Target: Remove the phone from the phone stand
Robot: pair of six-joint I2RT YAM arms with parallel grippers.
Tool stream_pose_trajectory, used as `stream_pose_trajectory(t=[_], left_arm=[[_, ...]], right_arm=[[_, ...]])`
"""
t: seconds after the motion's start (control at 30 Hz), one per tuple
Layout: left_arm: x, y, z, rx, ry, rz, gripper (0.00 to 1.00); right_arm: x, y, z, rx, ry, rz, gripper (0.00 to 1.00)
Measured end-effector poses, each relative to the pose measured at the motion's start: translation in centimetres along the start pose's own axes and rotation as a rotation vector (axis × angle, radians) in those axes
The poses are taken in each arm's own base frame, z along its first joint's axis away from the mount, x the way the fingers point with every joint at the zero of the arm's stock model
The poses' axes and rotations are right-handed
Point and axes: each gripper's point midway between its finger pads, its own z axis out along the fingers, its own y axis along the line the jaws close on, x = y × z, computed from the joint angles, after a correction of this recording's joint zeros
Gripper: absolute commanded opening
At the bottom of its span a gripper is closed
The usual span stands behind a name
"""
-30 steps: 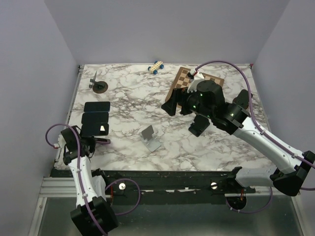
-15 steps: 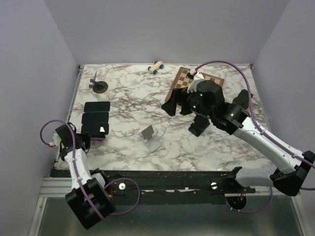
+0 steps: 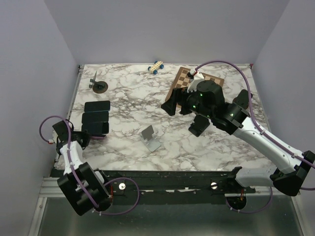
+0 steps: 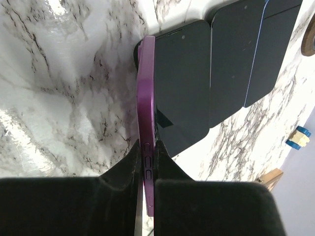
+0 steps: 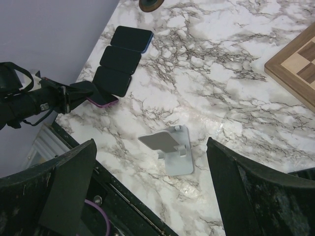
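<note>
The grey phone stand (image 3: 150, 137) stands empty mid-table, and the right wrist view shows it (image 5: 170, 147) below my camera. A phone in a purple case (image 3: 94, 129) lies low at the near left, fourth in a row of dark phones. My left gripper (image 3: 84, 137) is shut on its purple edge (image 4: 146, 98), the fingers (image 4: 123, 172) pinching beside the side buttons. It also shows in the right wrist view (image 5: 106, 81). My right gripper (image 3: 184, 115) is open and empty, hovering above the table right of the stand.
Three other dark phones (image 3: 96, 117) (image 3: 97, 106) lie side by side behind the purple one. A chessboard (image 3: 194, 81) sits at the back right, a toy car (image 3: 156, 67) at the back, and a round brown base (image 3: 100, 87) at the back left.
My left arm has swung left and back toward the table's near-left edge. The purple phone now sits flatter beside the other phones and its bright glint is gone. The right arm has not moved.
</note>
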Motion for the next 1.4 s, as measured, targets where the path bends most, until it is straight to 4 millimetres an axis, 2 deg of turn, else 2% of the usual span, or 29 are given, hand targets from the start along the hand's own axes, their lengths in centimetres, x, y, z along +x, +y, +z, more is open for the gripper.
stream_pose_trajectory(t=[0.2, 0.3, 0.4, 0.5, 0.73, 0.83, 1.03, 1.17, 1.3, 1.4], left_arm=[[0.5, 0.0, 0.4, 0.005, 0.033, -0.027, 0.13], [0.5, 0.0, 0.6, 0.004, 0.041, -0.042, 0.32], [0.7, 0.4, 0.8, -0.006, 0.042, -0.042, 0.42], [1.8, 2.5, 1.3, -0.069, 0.076, -0.054, 0.48], [1.8, 2.7, 1.1, -0.072, 0.069, -0.037, 0.76], [1.6, 2.5, 0.8, -0.061, 0.058, -0.024, 0.98], [1.1, 2.3, 0.0, -0.050, 0.025, -0.006, 0.99], [1.2, 1.6, -1.2, -0.012, 0.003, 0.009, 0.99], [2.2, -0.8, -3.2, 0.094, -0.029, 0.107, 0.99], [4.6, -4.8, -6.5, 0.259, -0.038, 0.270, 0.99]], right_arm=[[0.0, 0.0, -0.1, -0.002, -0.003, 0.001, 1.00], [-0.2, 0.1, -0.3, -0.005, -0.010, 0.001, 1.00], [-0.5, 0.2, -0.7, -0.011, -0.020, 0.002, 1.00], [-0.7, 0.3, -1.1, -0.016, -0.029, 0.007, 1.00], [-0.8, 0.4, -1.2, -0.019, -0.034, 0.011, 1.00], [-0.9, 0.5, -1.2, -0.024, -0.035, 0.013, 1.00], [-0.8, 0.7, -1.2, -0.031, -0.032, 0.019, 1.00], [-0.8, 0.6, -1.1, -0.025, -0.031, 0.019, 1.00], [-0.9, -0.7, -1.0, 0.044, -0.044, 0.014, 1.00], [-1.4, -2.2, -1.4, 0.125, -0.075, 0.008, 1.00]])
